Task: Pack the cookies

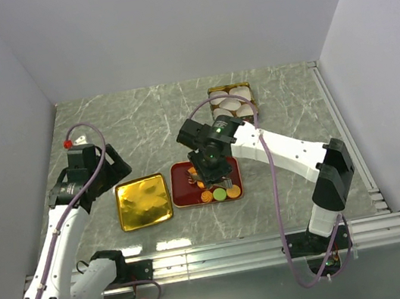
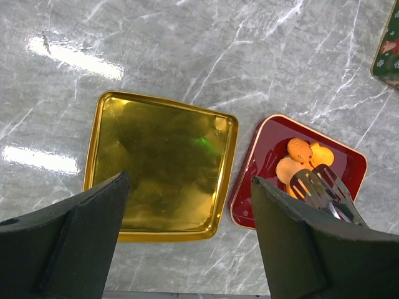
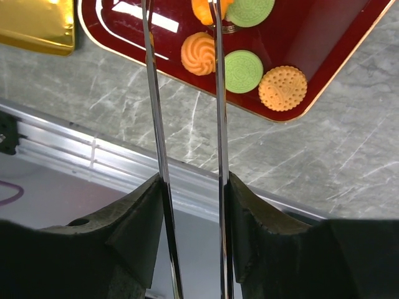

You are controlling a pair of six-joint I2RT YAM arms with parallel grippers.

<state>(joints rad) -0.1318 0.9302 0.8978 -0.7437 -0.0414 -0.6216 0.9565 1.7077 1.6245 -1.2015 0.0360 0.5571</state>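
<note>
Where the cookies [image 3: 243, 71] lie: red tray [image 3: 324, 37], middle of table [image 3: 312, 162].
Right tool [image 3: 190, 212]: squeezing tongs [image 3: 219, 93], tips straddling an orange cookie [image 3: 202, 9], likely to lift it.
Left tool [image 2: 190, 187]: spread, empty, over gold tray [image 2: 162, 162].

Orange, green and tan cookies [image 3: 243, 70] flat in the red tray [image 3: 324, 37]
</note>
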